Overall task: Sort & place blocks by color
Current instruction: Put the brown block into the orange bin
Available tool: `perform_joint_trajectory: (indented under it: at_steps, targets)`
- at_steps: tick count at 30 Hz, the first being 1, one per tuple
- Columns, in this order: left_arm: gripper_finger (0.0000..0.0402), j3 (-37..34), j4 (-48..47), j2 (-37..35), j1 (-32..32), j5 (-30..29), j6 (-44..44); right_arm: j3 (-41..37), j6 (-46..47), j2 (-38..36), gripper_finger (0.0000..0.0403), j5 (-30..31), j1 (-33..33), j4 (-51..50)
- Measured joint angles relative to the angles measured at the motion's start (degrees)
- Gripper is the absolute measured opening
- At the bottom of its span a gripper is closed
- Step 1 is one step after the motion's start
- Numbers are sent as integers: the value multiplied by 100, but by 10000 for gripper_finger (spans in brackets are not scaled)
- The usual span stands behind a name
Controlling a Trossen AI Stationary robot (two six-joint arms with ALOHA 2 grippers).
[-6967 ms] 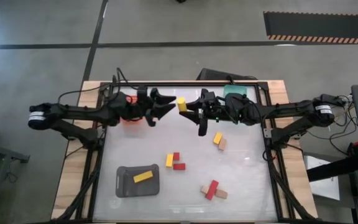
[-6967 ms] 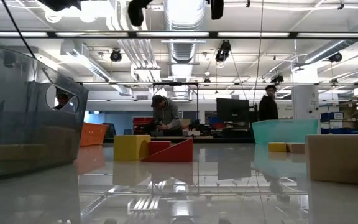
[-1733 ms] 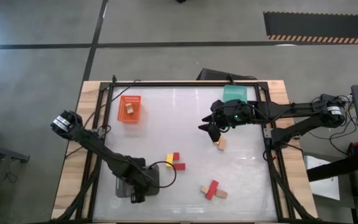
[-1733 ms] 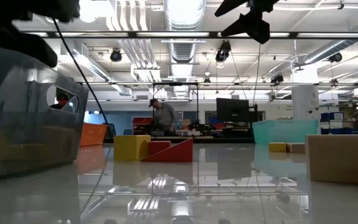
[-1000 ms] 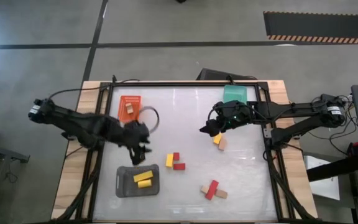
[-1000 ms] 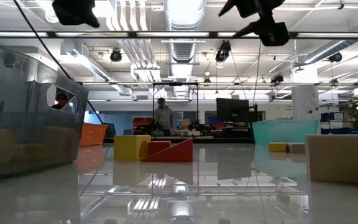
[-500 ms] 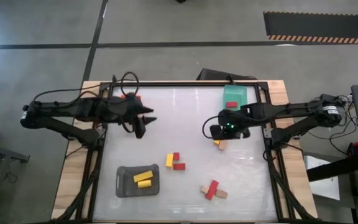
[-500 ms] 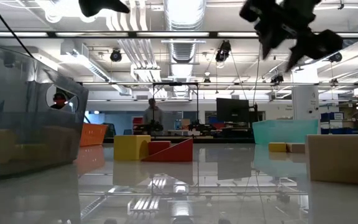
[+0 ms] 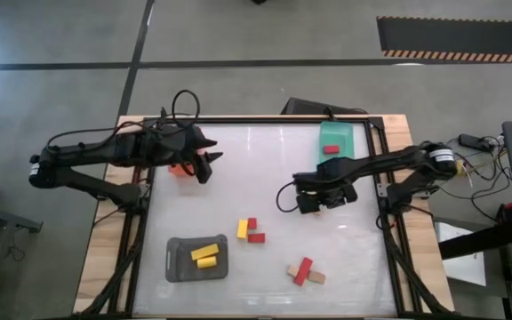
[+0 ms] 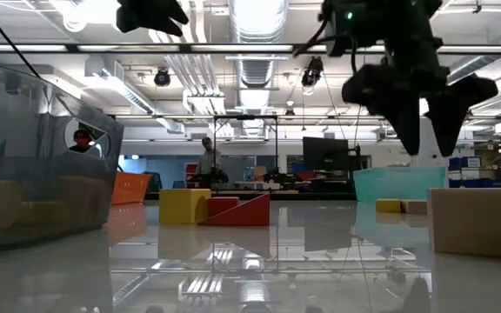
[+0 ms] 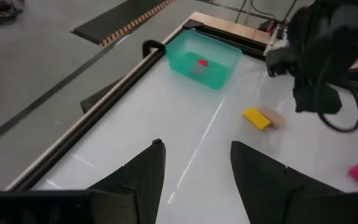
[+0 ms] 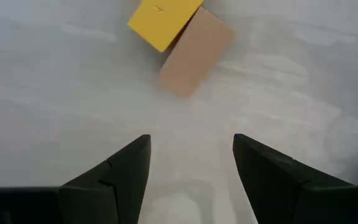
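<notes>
My right gripper (image 9: 312, 203) (image 12: 190, 140) is open and points down over a yellow block (image 12: 165, 22) and a pale tan block (image 12: 194, 53), which lie flat side by side on the table. It touches neither. My left gripper (image 9: 208, 165) (image 11: 196, 149) hangs open and holds nothing, by the orange tray (image 9: 181, 170). Two yellow blocks (image 9: 204, 256) lie in the grey tray (image 9: 174, 267). One red block (image 9: 330, 149) lies in the green tray (image 9: 338, 132). A yellow block (image 9: 243, 229) and two red blocks (image 9: 255, 233) rest mid-table.
A red block (image 9: 303, 269) flanked by two tan blocks (image 9: 316, 277) lies near the table's near right. The low view shows my right gripper (image 10: 424, 113) above the table, with the green tray (image 10: 398, 184) behind it. The raised table frame (image 9: 382, 178) borders the work area. People stand in the room beyond.
My left gripper has risen from beside the grey tray and swung toward the table's far left, to the orange tray. My right gripper has turned to point down and come lower over the yellow and tan blocks. No block on the table has shifted.
</notes>
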Motion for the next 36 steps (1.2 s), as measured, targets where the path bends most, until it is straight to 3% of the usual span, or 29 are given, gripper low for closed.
perform_joint_trajectory:
  at_steps: [14,36]
  targets:
    - [166,0,2,-20,210,0,343,-8,-115,802,219,2,-220,684]
    - [166,0,4,-20,210,2,607,-655,156,818,217,67,-254,1241]
